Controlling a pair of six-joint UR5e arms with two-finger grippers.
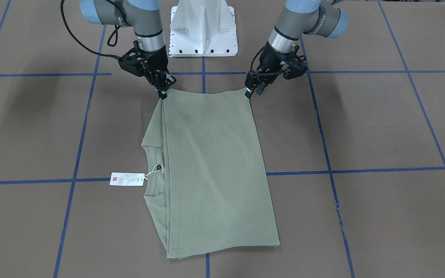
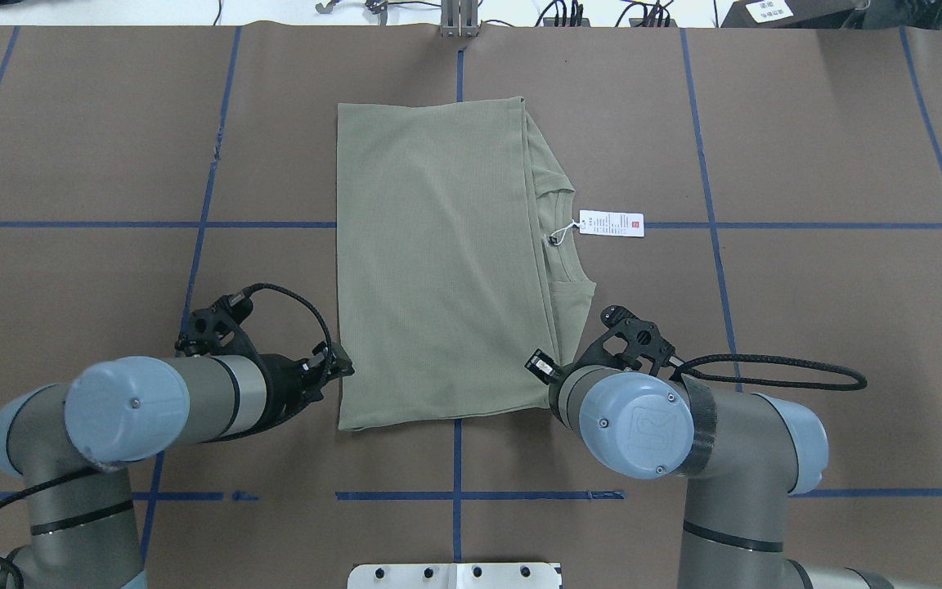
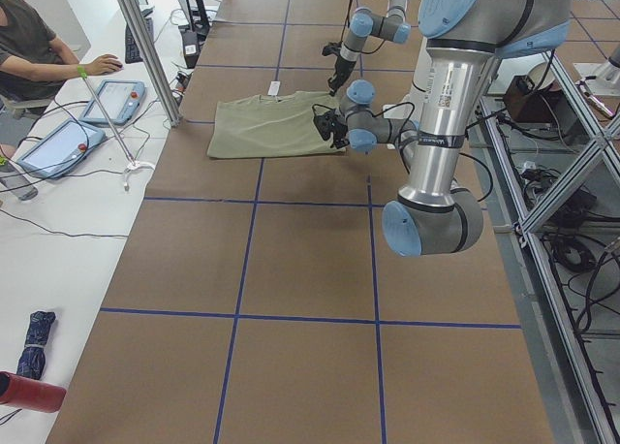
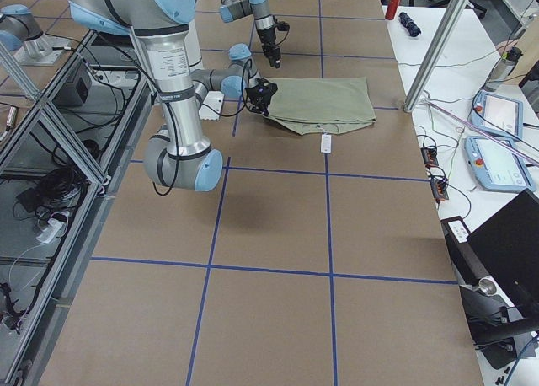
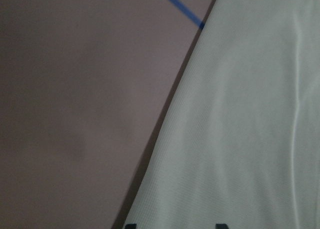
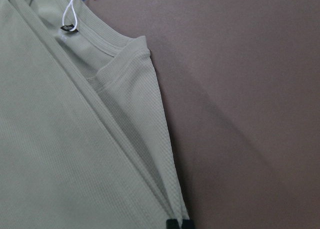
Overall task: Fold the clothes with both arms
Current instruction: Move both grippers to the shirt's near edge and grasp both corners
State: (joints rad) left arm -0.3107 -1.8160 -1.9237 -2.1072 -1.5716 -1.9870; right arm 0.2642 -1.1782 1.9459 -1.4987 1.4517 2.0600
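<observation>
Your sage-green knit shirt (image 2: 438,262) lies folded lengthwise mid-table, with its collar and hang tag (image 2: 611,223) to the right. At its near edge the right gripper (image 1: 163,92) pinches the layered corner. The left gripper (image 1: 253,92) straddles the other corner, its jaws seemingly spread. Close it on every layer first, then raise both corners together, keep the edge taut, and carry it straight toward the far edge.

Shirt (image 1: 214,166) — pale sage green all over, fine rib texture. Hang tag (image 1: 127,179): white, grey lettering, small red block at its 9 o'clock end in the front view. Table (image 1: 381,123) brown, gridded with blue tape lines (image 1: 361,170). Arms (image 1: 145,19) — silver tubes, grey joints, light-blue caps. Pedestal (image 1: 203,27) white.
</observation>
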